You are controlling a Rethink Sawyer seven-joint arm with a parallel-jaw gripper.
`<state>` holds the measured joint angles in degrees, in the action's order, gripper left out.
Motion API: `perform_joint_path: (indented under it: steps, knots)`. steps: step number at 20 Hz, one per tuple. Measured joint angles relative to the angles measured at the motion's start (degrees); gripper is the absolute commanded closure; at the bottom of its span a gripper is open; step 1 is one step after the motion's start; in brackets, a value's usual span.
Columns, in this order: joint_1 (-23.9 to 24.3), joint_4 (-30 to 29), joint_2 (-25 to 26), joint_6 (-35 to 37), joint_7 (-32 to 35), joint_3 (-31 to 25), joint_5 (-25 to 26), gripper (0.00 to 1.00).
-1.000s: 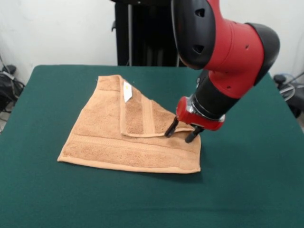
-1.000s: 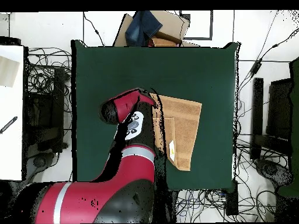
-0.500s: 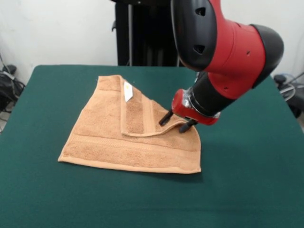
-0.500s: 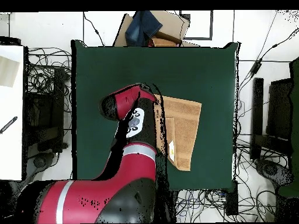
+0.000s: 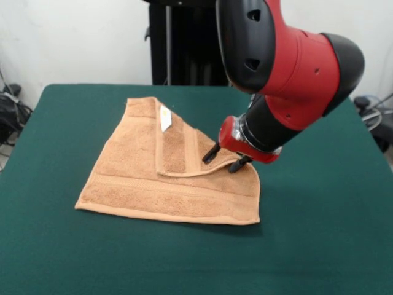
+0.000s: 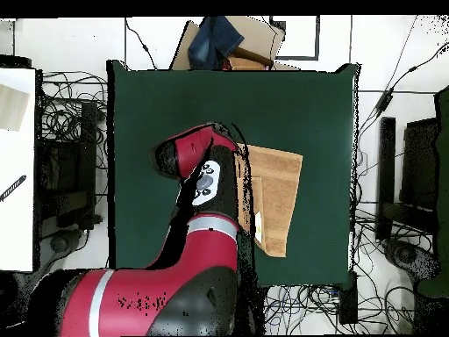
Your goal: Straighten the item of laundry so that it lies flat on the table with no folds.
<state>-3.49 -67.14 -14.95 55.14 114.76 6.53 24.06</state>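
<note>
The tan towel (image 5: 166, 175) lies left of centre in the front view on the green bench (image 5: 319, 246), and it's not flat: a flap is folded over its upper right part, a woven band running down the flap and a small white tag (image 5: 164, 118) showing near the top. The red and black arm comes down from the upper right, and the tool (image 5: 221, 158) sits right at the flap's right-hand edge, its two dark fingers (image 5: 210, 153) spread apart, tips down at the cloth. They pinch no fabric. From overhead, the arm covers the towel's left edge (image 6: 279, 197).
</note>
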Motion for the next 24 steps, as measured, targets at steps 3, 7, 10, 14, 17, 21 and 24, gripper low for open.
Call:
perform_joint_path:
  steps: [3, 7, 10, 14, 17, 21, 24]
  knots:
    - [0.0, -0.3, -0.17, -0.86, 0.0, -0.03, 0.0, 0.0]
    - [0.0, -0.54, -0.32, -1.42, 0.0, -0.06, 0.0, 0.0]
    - [0.0, -0.66, -0.38, -1.57, 0.0, -0.07, 0.0, 0.0]
    - [0.0, -0.8, -0.38, -1.57, 0.0, -0.1, 0.0, 0.0]
    - [0.0, -0.89, -0.38, -1.57, 0.0, -0.11, 0.0, 0.0]
    - [0.0, -0.89, -0.37, -1.57, 0.0, -0.12, 0.0, 0.0]
    - [0.0, -0.88, -0.34, -1.57, 0.0, -0.13, 0.0, 0.0]
